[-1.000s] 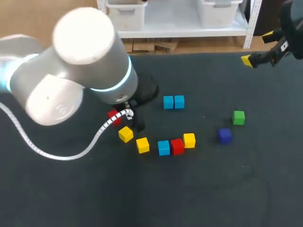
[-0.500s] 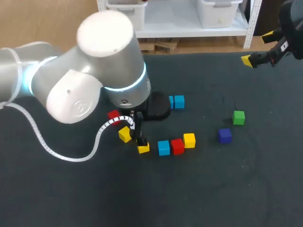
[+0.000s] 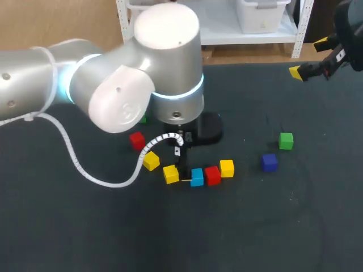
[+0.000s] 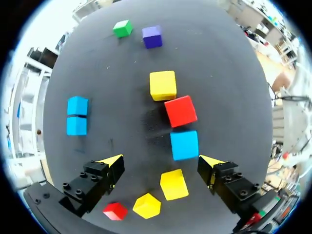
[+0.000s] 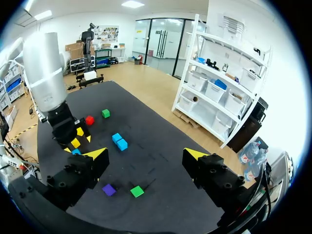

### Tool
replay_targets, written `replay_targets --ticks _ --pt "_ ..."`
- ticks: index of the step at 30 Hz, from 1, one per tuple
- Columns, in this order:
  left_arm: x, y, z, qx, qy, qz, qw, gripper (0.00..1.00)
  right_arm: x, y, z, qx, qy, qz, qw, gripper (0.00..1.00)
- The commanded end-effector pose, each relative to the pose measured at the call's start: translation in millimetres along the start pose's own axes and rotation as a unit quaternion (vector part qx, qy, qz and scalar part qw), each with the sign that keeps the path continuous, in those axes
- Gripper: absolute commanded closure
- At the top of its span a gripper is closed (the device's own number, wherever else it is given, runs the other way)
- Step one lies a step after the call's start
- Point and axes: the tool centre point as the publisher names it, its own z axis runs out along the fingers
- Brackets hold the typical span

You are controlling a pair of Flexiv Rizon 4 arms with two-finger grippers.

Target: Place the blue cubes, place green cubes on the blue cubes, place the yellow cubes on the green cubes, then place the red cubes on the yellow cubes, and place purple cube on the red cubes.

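Note:
My left gripper [image 4: 161,163] hangs open over a loose row of cubes. A blue cube [image 4: 184,145] and a yellow cube [image 4: 174,184] lie below, between its fingers, untouched. Ahead in the row are a red cube [image 4: 181,110] and a yellow cube [image 4: 163,85]. Two blue cubes [image 4: 77,116] sit side by side off to one side; my left arm [image 3: 164,85] hides them in the head view. A green cube [image 3: 286,141] and the purple cube [image 3: 269,162] lie to the right. My right gripper [image 3: 308,58] is open and empty, high over the far right corner.
Another red cube [image 3: 136,140] and a yellow cube [image 3: 151,161] lie left of the row. A second green cube [image 5: 106,113] sits behind my left arm. The dark table [image 3: 255,226] is bare along its front.
My left arm has swung to the right across the table and now covers the two blue cubes. The red cube at the left has come into fuller view. The right arm has not moved.

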Motion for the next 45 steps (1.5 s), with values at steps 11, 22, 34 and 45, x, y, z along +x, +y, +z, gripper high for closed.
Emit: replay_targets --ticks 11,22,34,45 --pt "-9.5 -6.0 15 0.019 -0.006 -0.025 0.999 0.0 1 3 0 0.011 -0.002 0.0 1.0 0.0" --pt "-11.5 -10.9 17 0.024 -0.021 -0.044 0.999 0.44 1 3 0 0.011 -0.002 0.0 1.0 0.0" --pt "-1.5 -1.2 16 0.014 -0.012 -0.028 0.999 1.0 1 3 0 0.011 -0.002 0.0 1.0 0.0" --pt "11.4 66.1 5 -0.037 0.005 0.014 0.999 1.0 1 3 0 0.011 -0.002 0.0 1.0 0.0"
